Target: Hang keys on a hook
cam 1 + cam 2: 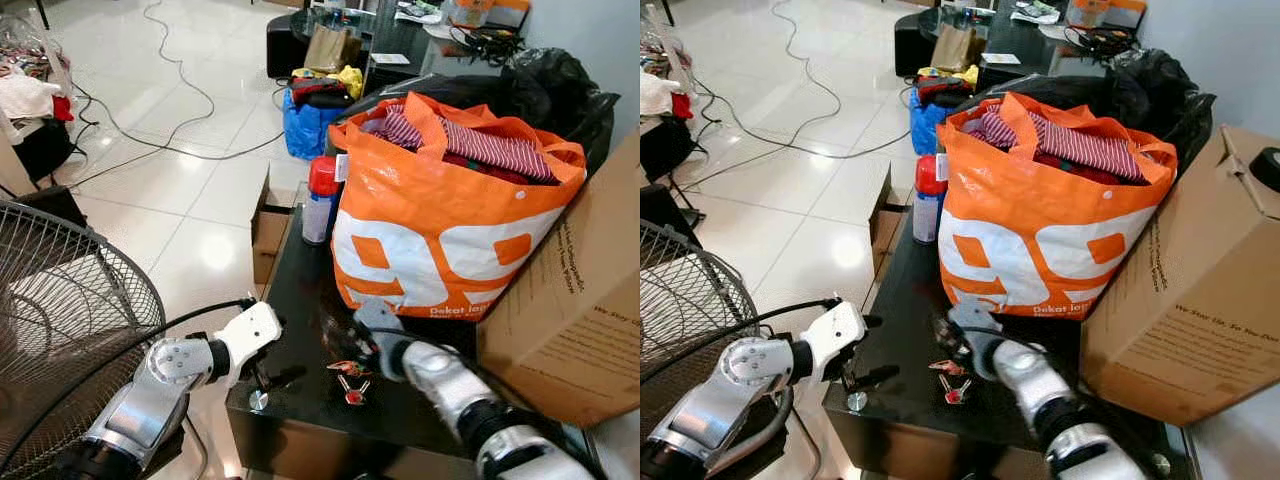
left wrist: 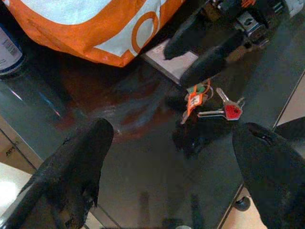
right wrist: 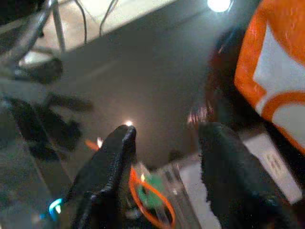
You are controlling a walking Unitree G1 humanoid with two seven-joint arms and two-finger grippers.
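1. A small bunch of silver keys with a red key head and orange and green tags (image 1: 349, 381) lies flat on the glossy black tabletop (image 1: 300, 290), near its front edge, at about 6 o'clock from the big orange-and-white plastic shopping bag stuffed with striped clothes (image 1: 440, 215).
2. The right end effector (image 3: 164, 167) hovers just over the keys with its two black fingers (image 3: 112, 164) spread apart; the orange ring and green tag sit between and just below the fingertips in the right wrist view, and nothing is pinched.
3. The left end effector (image 2: 174, 164) is held low over the tabletop at about 9 o'clock from the keys, near but apart from them, its black fingers (image 2: 81, 162) wide apart and gripping nothing.
4. In the left wrist view the keys lie ahead of the spread fingers, with the right end effector's dark fingers just beyond them.
5. A white spray can with a red cap (image 1: 319, 200) stands upright on the tabletop at 9 o'clock from the orange bag, just beside it.
6. A brown cardboard box (image 1: 580, 310) leans at 3 o'clock of the bag, touching it.
7. A round wire fan guard (image 1: 60, 310) stands on the white tiled floor (image 1: 190, 190) at 9 o'clock of the left arm.
8. Black cables (image 1: 165, 125) trail over the floor at 11 o'clock.
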